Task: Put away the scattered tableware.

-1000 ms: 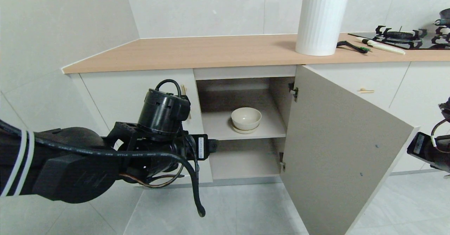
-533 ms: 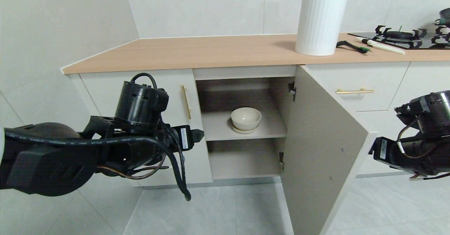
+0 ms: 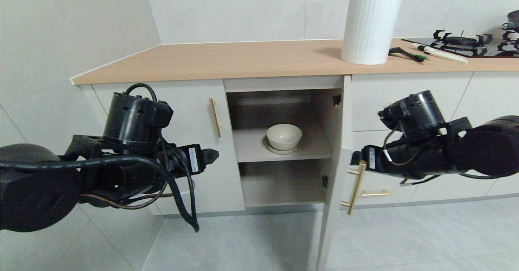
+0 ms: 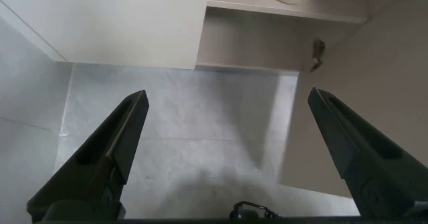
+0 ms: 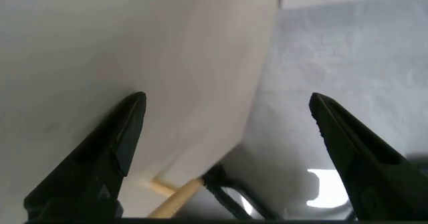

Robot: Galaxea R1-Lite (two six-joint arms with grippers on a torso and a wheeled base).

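Stacked on a plate (image 3: 279, 151) on the open cabinet's (image 3: 284, 84) upper shelf: bowl (image 3: 284, 135), with the plate mostly hidden beneath. Spread wide, gripping nothing: left gripper (image 4: 227, 97), short of the cabinet; right gripper (image 5: 227, 98), close to the door (image 3: 337, 173), near its handle (image 3: 355, 188).

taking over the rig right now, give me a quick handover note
Left gripper: open, empty, held to the left of the cabinet opening.
Right gripper: open, empty, close to the outer face of the door, beside its brass handle.
Things: the bowl sits on a plate on the upper shelf inside the cabinet.
Done: bowl and plate are stowed.
Left: the door stands ajar, roughly edge-on to the head camera; it probably needs a push shut, and the right arm looks best placed.
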